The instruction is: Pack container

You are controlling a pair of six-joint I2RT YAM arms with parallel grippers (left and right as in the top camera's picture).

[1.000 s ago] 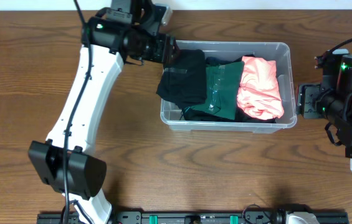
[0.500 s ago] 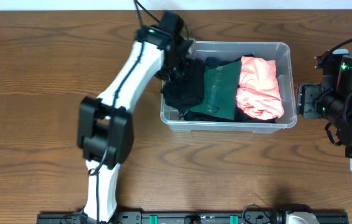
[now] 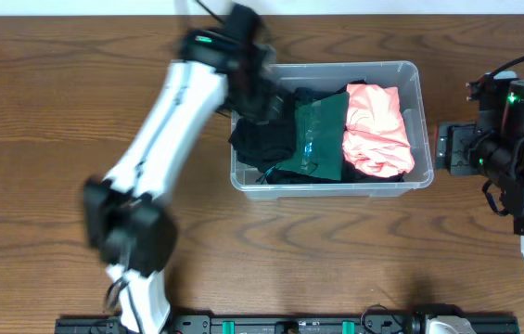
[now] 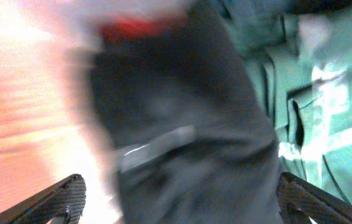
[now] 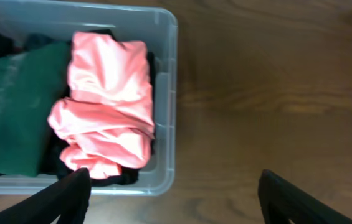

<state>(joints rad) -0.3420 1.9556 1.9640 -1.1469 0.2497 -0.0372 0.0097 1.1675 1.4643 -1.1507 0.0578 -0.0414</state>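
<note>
The container [image 3: 423, 102] is a clear plastic bin in the middle of the table. It holds a black garment [image 3: 260, 141] at its left end, a green one [image 3: 317, 139] in the middle and a pink one [image 3: 378, 130] at the right. My left gripper [image 3: 256, 89], blurred by motion, hangs over the bin's left end. In the left wrist view it [image 4: 179, 208] stands wide open above the black garment [image 4: 182, 137], gripping nothing. My right gripper [image 5: 176, 205] is open beside the bin's right wall [image 5: 171, 93], empty.
Brown wooden table [image 3: 48, 121] runs all round the bin. The left arm's white links [image 3: 150, 148] cross the table from the front edge up to the bin. The right arm's black body [image 3: 521, 158] stands at the right edge.
The left gripper went from half open to wide open, and the black garment now lies in the bin's left end. The bin slid a little to the left. The right gripper opened slightly wider.
</note>
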